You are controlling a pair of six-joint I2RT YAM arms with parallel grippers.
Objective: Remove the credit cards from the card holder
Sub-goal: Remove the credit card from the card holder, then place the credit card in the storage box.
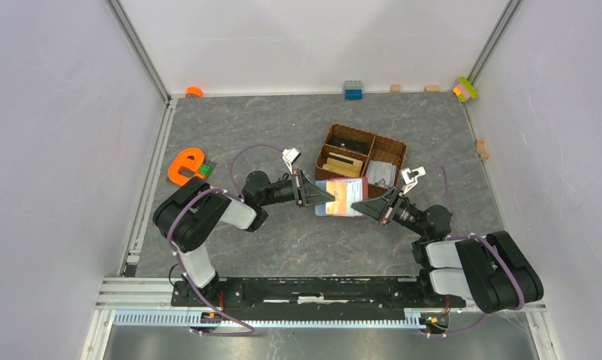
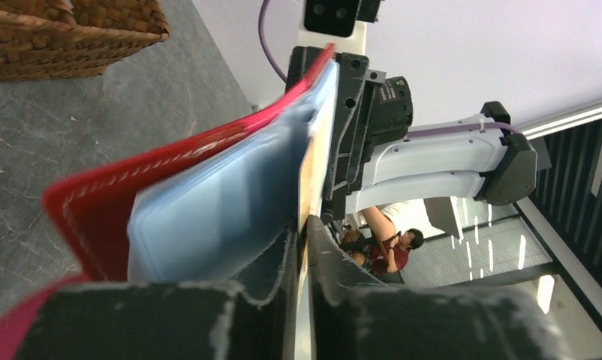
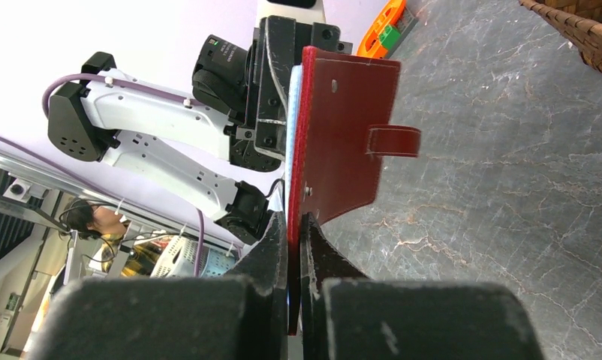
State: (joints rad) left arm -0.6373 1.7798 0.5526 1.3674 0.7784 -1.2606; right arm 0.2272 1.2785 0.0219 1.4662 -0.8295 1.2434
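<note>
The dark red card holder (image 1: 356,185) hangs open above the table middle, held between both grippers. My right gripper (image 1: 362,204) is shut on its red cover edge; in the right wrist view the cover (image 3: 350,142) stands upright between the fingers, strap to the right, with the gripper (image 3: 294,232) clamped on it. My left gripper (image 1: 328,197) meets it from the left. In the left wrist view its jaws (image 2: 307,232) are closed on the thin edge of an orange-tan credit card (image 2: 307,180) beside light blue sleeves (image 2: 215,217) and the red cover (image 2: 95,217).
A brown wicker compartment basket (image 1: 362,156) sits just behind the held holder. An orange letter toy (image 1: 185,166) lies at the left. Small blocks (image 1: 353,90) line the back wall, and a wooden block (image 1: 482,148) sits at the right wall.
</note>
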